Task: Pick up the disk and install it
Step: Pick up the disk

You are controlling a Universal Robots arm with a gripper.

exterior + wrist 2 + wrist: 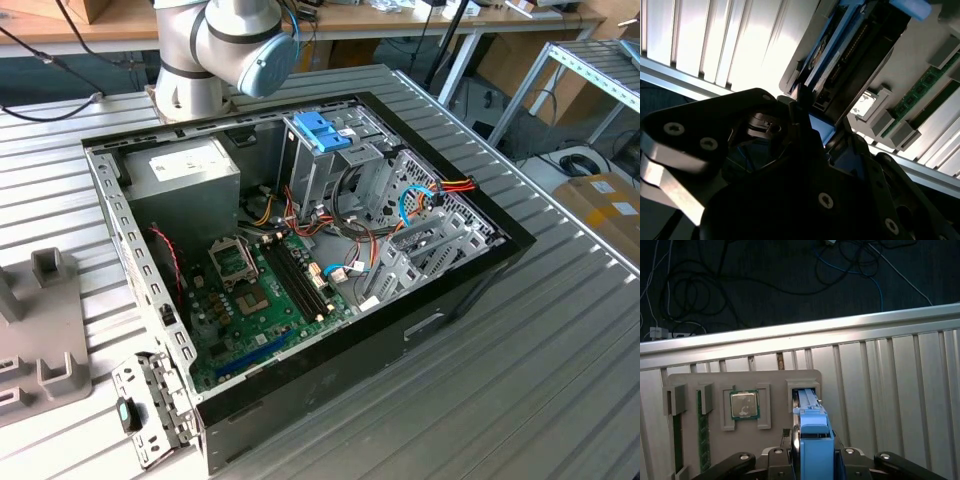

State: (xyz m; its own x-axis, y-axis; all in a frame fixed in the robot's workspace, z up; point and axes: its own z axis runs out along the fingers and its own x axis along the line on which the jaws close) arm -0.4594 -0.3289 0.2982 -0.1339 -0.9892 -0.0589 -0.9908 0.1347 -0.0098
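- The ribbed silver metal table (560, 380) carries the open black computer case (330, 375), which lies on its side so parts can go in from above.
- The grey plastic fixture tray (715, 385) stands the disk (815, 432), a flat hard drive in a blue plastic frame, on 1 edge in a slot, likely to leave both faces graspable.
- The black 2-finger gripper (815, 455) straddles the disk, seemingly clamped on its frame. The disk is still slotted and not yet installed.
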